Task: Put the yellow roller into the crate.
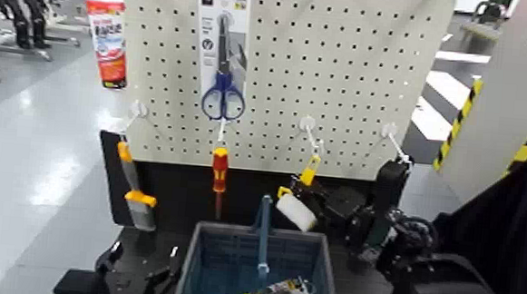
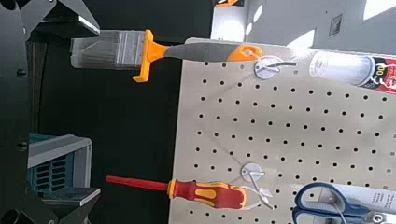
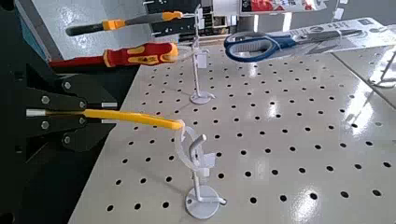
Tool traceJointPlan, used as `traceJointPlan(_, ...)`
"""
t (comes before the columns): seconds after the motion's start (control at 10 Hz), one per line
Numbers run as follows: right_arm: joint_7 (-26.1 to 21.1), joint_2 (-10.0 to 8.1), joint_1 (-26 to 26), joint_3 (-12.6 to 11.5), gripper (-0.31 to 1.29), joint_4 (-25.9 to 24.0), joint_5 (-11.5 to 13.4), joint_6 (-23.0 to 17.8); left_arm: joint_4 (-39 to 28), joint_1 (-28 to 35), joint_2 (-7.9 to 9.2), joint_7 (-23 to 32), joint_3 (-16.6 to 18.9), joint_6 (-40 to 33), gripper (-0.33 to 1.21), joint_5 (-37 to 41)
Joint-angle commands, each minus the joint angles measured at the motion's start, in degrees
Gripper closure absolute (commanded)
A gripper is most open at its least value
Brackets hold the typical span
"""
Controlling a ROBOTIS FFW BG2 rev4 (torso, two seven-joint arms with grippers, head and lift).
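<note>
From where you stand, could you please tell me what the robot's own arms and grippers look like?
The right arm is black, with bulky rounded housings and black cables looping near the wrist. The right gripper is black and blocky, dotted with small silvery screws. The left gripper is also black, with slim angular fingers showing pale tips.

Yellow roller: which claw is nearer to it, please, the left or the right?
Right. The right claw is closed on the yellow roller, near its hook. The left claw is open, lower and farther off, to the left of the crate.
</note>
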Motion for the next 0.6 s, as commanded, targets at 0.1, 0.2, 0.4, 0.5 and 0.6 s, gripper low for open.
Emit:
traceJointPlan(0.1,-0.12,-0.26,1.76,-0.61,1.26,-4.74,-0.08,1.83,0.17,-0.07,-0.08,0.0,-0.02,0.0,0.11,0.0)
traceJointPlan(0.2,-0.12,-0.44,2.2,-0.87,1.26,-5.97,-0.08,2.53,0.17,-0.07,0.0,0.0,-0.02,0.0,0.11,0.0)
traceJointPlan(0.4,-0.12,-0.53,3.78,-1.49,1.26,-9.05,-0.17,3.76,0.26,-0.16,0.0,0.0,-0.1,0.09,0.11,0.0)
traceJointPlan(0.5,-0.47,-0.53,4.75,-1.93,1.26,-11.51,-0.17,5.17,0.26,-0.16,0.0,0.0,-0.19,0.09,0.11,0.0)
traceJointPlan(0.6,-0.56,-0.53,5.98,-2.72,1.26,-13.88,-0.35,7.01,0.35,-0.25,0.0,0.0,-0.19,0.09,0.11,0.0)
